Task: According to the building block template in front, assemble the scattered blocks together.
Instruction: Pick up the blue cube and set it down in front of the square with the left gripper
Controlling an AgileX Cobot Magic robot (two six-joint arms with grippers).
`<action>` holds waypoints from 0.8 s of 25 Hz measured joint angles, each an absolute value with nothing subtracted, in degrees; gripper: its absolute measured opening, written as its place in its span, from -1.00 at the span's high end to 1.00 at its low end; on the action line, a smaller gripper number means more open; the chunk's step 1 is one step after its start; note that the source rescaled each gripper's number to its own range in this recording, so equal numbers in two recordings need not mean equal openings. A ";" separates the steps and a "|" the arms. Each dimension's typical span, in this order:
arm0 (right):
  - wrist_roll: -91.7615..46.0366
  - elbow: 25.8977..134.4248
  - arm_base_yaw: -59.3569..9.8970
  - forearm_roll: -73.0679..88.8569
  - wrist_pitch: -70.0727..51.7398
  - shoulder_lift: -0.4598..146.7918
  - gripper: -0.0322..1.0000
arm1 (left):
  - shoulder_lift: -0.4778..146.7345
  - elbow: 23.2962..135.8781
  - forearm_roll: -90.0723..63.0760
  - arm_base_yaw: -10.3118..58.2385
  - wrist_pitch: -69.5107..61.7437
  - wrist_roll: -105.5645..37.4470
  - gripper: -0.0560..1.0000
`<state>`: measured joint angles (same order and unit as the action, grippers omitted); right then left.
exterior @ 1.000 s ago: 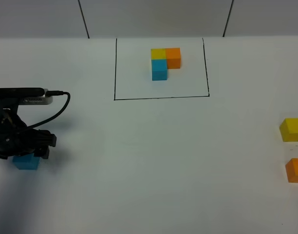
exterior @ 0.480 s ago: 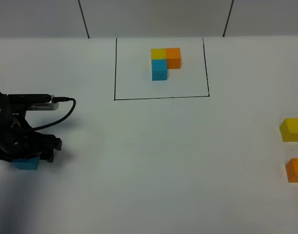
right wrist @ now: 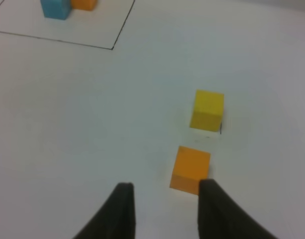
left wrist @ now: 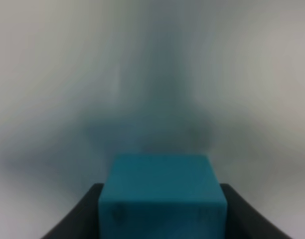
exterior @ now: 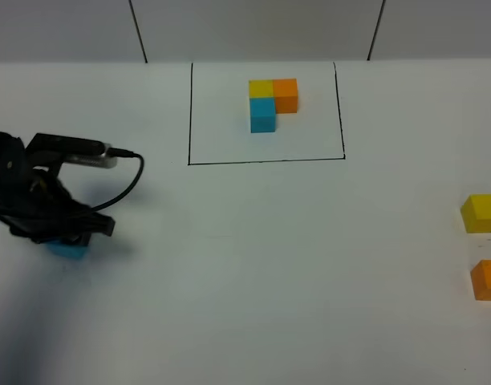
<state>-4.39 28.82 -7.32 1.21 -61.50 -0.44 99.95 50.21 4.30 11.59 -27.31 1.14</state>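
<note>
White tabletop is filling the high exterior view, with pale wall panels running behind it. Toward the far edge, the building block template point(exterior: 271, 103) is sitting inside a thin black rectangle point(exterior: 265, 161): yellow and orange cubes side by side, a blue one in front of the yellow. At the left, the left gripper point(exterior: 67, 233) is pointing down over the sky-blue cube point(exterior: 69, 249), a black cable point(exterior: 125, 186) looping beside it. Well apart, at the right edge, the yellow cube point(exterior: 480, 212) and orange cube point(exterior: 487, 279) are lying near each other. The left wrist view, blurred, is showing the sky-blue cube point(left wrist: 161, 189) wedged between two dark fingers point(left wrist: 82, 214) that are pressing both its sides. In the right wrist view, the right gripper point(right wrist: 165, 199) is standing with jaws apart and holding nothing, the orange cube point(right wrist: 191, 168) lying close to one fingertip and the yellow cube point(right wrist: 208, 109) just beyond.
</note>
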 joint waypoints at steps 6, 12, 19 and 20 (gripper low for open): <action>-4.39 28.82 -7.32 1.21 -61.50 -0.44 0.94 | 100.19 62.00 -9.23 23.62 -35.19 -24.99 0.87; -4.39 28.82 -7.32 1.21 -61.50 -0.44 0.94 | 104.80 72.42 -14.71 34.18 -46.33 -37.08 0.87; -4.39 28.82 -7.32 1.21 -61.50 -0.44 0.94 | 110.58 76.43 -7.32 43.65 -46.52 -37.77 0.87; -4.39 28.82 -7.32 1.21 -61.50 -0.44 0.94 | 111.28 76.43 -6.09 44.65 -46.14 -37.77 0.87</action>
